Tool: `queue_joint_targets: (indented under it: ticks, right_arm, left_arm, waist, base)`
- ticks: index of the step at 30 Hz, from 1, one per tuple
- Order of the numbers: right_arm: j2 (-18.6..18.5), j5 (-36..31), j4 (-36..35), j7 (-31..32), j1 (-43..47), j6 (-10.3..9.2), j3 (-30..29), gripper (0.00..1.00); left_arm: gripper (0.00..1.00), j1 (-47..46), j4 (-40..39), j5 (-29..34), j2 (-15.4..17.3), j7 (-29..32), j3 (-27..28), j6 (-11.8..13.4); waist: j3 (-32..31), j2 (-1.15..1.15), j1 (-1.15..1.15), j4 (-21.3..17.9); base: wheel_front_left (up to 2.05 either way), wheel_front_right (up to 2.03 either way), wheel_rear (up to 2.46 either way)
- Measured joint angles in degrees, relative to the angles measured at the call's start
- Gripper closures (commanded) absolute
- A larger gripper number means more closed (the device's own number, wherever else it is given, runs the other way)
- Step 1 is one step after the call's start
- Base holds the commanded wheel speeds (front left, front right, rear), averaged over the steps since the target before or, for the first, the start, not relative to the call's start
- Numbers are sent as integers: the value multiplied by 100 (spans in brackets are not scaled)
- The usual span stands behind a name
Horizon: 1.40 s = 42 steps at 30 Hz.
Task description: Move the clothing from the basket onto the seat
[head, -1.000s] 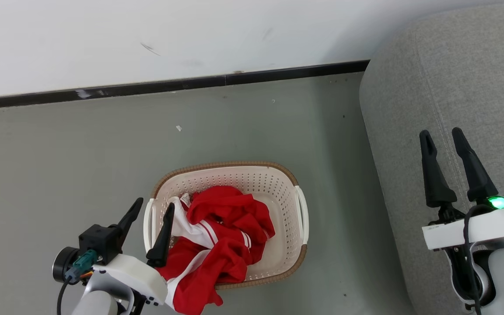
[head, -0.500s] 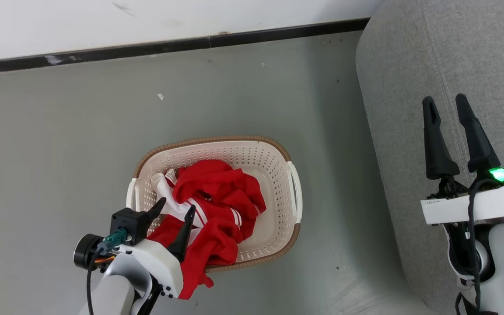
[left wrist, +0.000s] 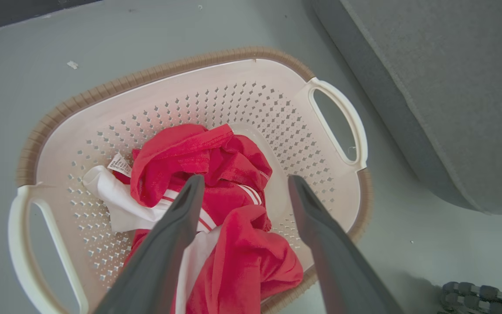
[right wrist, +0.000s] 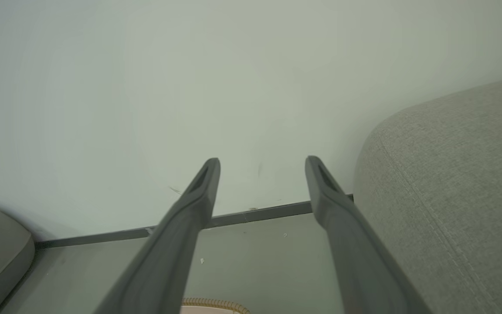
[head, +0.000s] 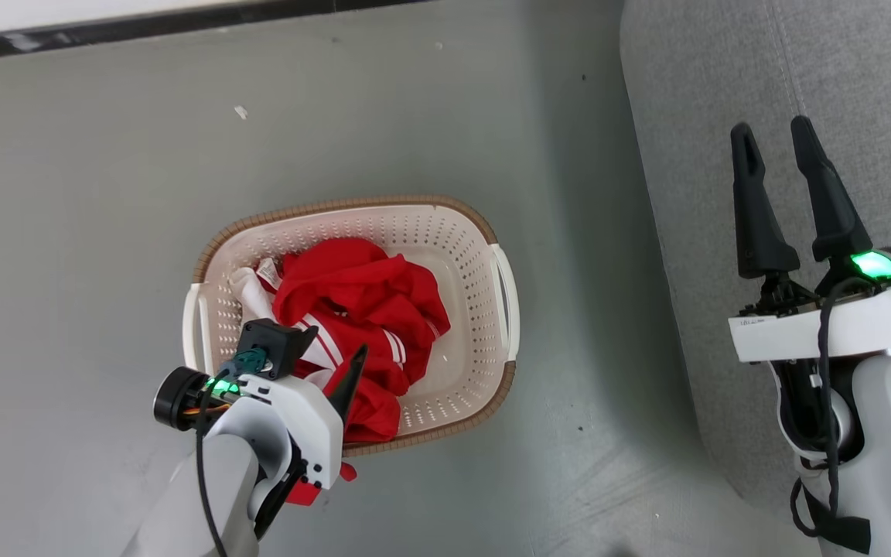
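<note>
Above the cream-white perforated plastic basket, our left gripper hangs spread wide over the crumpled red-and-white fabric clothing; pinching shallow, we risk one fold slipping free.

Likely a home: grey sofa seat, laundry basket (red clothing inside), bare floor.

The basket is smooth, moulded cream plastic with perforated walls (its brown rim has a woven-look texture). The clothing is soft matt cloth, the seat coarse-weave grey fabric. The floor is smooth, faintly glossy.
</note>
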Motion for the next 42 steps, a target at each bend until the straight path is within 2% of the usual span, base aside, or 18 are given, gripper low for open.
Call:
queue_joint_targets:
  ticks: [7, 15, 28, 37, 42]
  right_arm:
    - [18, 7, -13, 0, -201, 0, 34, 0]
    - [44, 9, -20, 0, -441, 0, 105, 0]
    - [73, 161, -9, 0, -771, 0, 229, 0]
    - [88, 275, 26, 0, -942, 0, 308, 0]
    - [90, 374, 55, 0, -1001, 0, 339, 0]
  left_arm:
    - [0, -212, 436, 56, -38, 255, -229, -14]
    - [0, -669, 1131, -166, -52, 668, -96, -21]
    - [0, -1067, 1834, -143, 4, 993, -86, 11]
    - [0, -1462, 2309, 218, 283, 1382, -256, 316]
    - [0, -1555, 2547, 246, 285, 1647, -294, 331]
  waist:
    - [303, 0, 0, -120]
    - [738, 0, 0, -353]
    - [1158, 0, 0, -658]
    - [1364, 0, 0, -844]
    - [1435, 0, 0, -924]
  base:
    - [0, 0, 0]
    - [0, 0, 0]
    - [0, 0, 0]
    - [0, 0, 0]
    - [0, 0, 0]
